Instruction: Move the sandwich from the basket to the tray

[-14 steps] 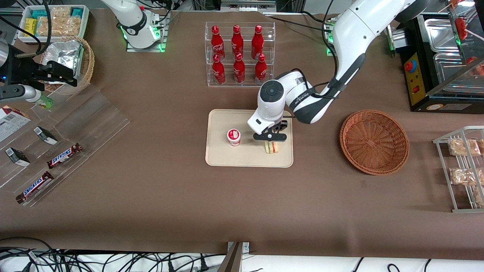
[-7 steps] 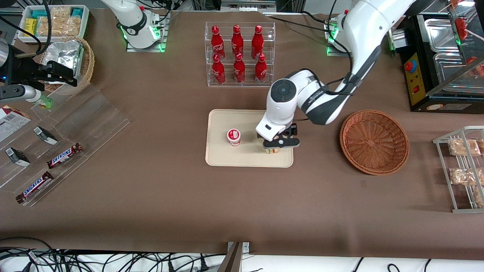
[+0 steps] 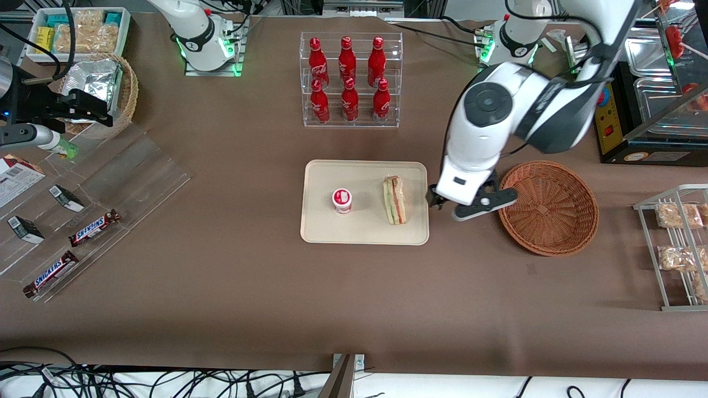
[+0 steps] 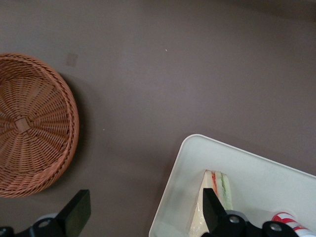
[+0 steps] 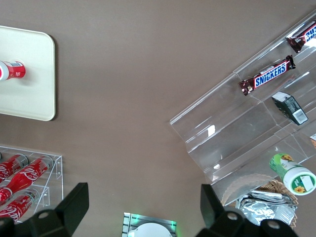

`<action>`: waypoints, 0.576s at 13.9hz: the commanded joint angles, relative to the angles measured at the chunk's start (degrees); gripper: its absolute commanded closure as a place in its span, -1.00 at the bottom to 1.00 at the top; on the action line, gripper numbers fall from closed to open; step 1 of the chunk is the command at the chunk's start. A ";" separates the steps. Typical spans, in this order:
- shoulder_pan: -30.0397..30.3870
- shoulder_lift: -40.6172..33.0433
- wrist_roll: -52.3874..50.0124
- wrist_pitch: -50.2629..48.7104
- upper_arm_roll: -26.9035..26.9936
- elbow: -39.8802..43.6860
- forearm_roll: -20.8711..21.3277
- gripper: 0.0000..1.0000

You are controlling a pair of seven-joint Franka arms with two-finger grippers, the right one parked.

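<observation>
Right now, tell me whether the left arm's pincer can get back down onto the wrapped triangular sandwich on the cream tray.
Probably yes. The pincer hangs open above bare table between the cream tray and the woven basket; nothing covers the sandwich, and the small red-and-white cup stands apart from it.

left arm reaching in from the working arm's end of the table, wrist pointing down, gripper (image 3: 467, 205) raised above the table, fingers (image 4: 79, 213) spread wide, holding nothing
</observation>
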 commanded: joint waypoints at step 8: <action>9.50 -3.81 11.95 -9.49 -0.34 6.58 -11.03 -1.00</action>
